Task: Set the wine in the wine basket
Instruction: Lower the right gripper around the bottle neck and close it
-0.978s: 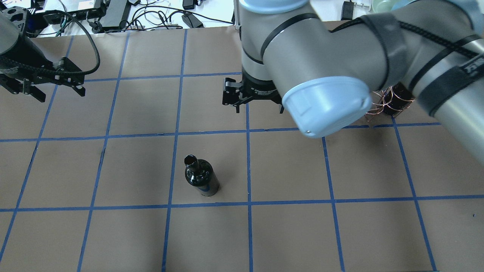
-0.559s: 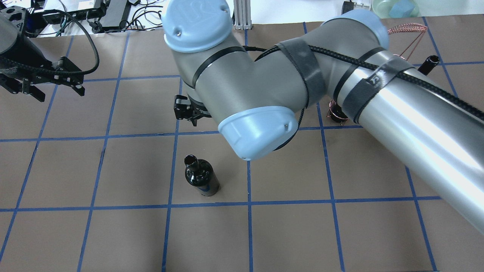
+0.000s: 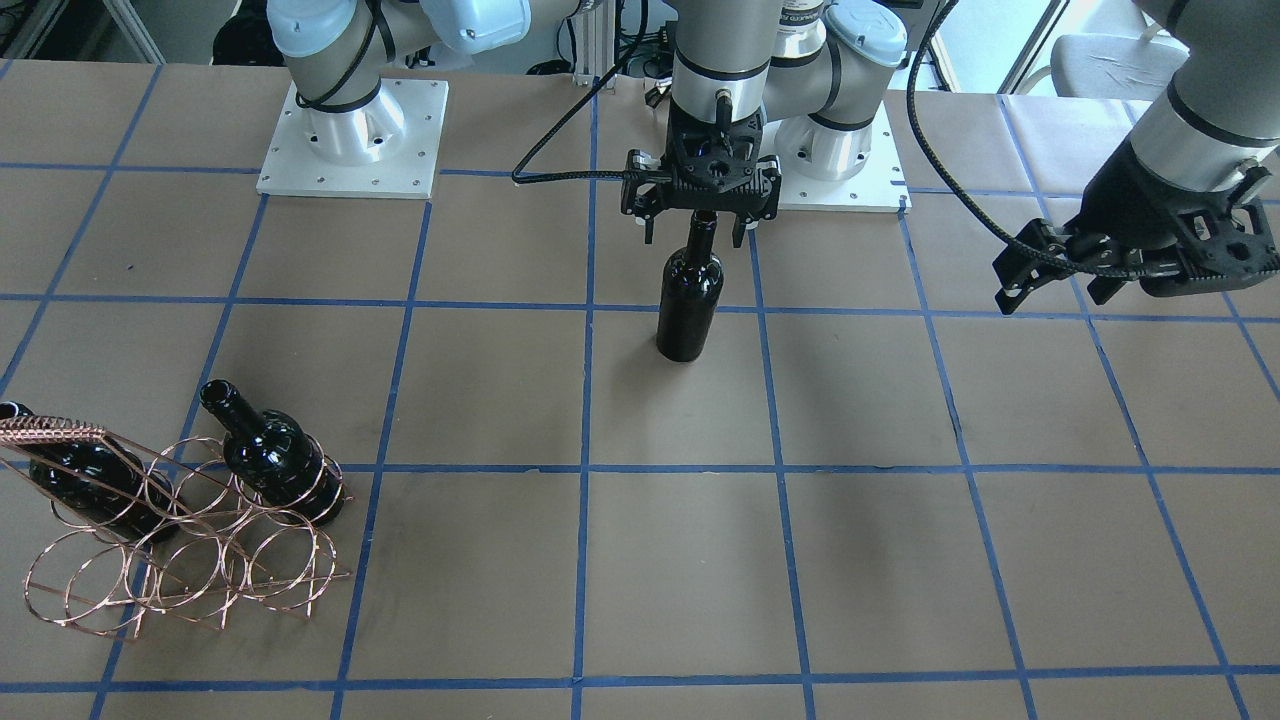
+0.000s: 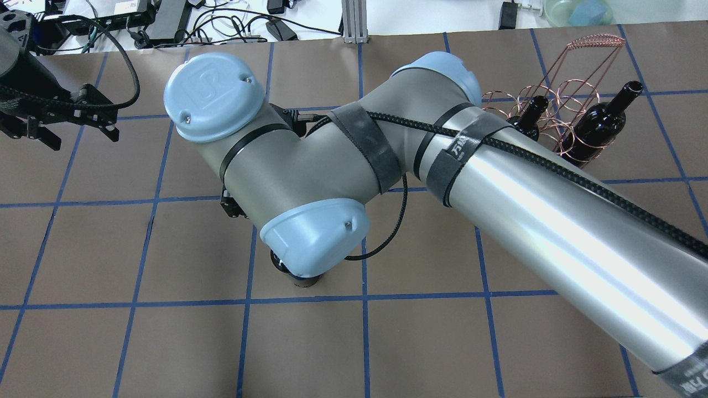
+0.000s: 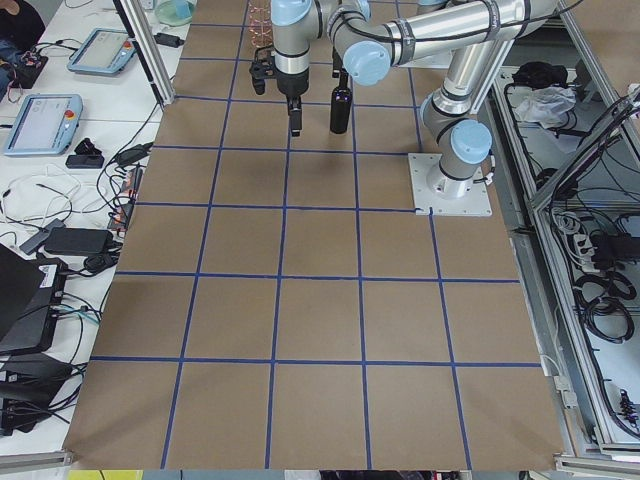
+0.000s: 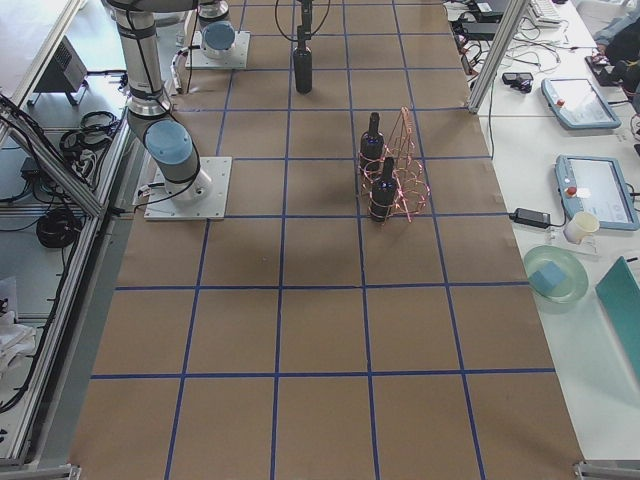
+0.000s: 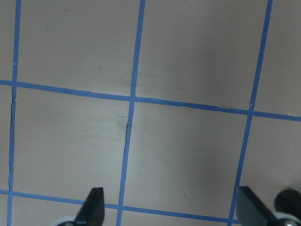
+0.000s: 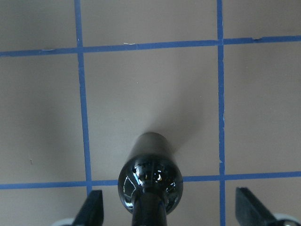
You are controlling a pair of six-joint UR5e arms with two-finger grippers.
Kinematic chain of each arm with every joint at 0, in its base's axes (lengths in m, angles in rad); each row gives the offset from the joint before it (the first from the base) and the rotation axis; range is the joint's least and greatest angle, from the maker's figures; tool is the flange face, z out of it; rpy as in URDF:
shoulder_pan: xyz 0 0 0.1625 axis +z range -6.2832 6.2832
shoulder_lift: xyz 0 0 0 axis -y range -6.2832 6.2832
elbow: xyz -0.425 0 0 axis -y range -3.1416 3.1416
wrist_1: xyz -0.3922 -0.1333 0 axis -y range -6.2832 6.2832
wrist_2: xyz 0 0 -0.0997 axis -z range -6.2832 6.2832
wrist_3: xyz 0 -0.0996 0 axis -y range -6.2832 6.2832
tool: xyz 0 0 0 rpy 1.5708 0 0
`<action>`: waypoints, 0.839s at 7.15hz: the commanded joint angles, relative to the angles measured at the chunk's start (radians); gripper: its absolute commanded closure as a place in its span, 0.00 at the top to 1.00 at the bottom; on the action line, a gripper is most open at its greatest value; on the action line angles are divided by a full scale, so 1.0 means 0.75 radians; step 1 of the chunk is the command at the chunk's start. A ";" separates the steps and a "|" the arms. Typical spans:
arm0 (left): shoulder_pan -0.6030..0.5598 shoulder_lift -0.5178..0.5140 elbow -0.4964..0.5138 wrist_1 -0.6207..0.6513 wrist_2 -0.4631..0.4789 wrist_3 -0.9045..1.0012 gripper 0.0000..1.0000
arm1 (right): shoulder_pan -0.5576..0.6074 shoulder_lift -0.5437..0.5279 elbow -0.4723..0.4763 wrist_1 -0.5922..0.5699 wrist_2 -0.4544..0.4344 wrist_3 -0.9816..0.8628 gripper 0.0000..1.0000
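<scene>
Straddled neck of upright wine (image 3: 688, 300) with right pincer (image 3: 698, 236) spread; judged glass heavy, slick, breakable, best pinched firmly under the lip. Left pincer (image 4: 84, 138) spread too.

Upright mid-table, a glossy near-black glass wine bottle (image 3: 688, 300) has its neck between the spread fingers of the right gripper (image 3: 697, 232), gaps showing either side. Bare brown blue-gridded table (image 3: 480, 400) separates it from the copper wire basket (image 3: 150, 570), where two more dark bottles (image 3: 272, 455) (image 3: 85, 485) block rings; others gape open.
</scene>
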 commanded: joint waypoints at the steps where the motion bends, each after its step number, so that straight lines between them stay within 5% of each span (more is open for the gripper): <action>1: 0.004 0.000 -0.001 -0.002 -0.001 -0.001 1.00 | 0.008 0.005 0.040 -0.010 0.008 -0.002 1.00; 6: 0.002 -0.006 -0.005 0.000 -0.005 -0.005 1.00 | 0.008 0.007 0.040 -0.020 0.087 0.000 0.75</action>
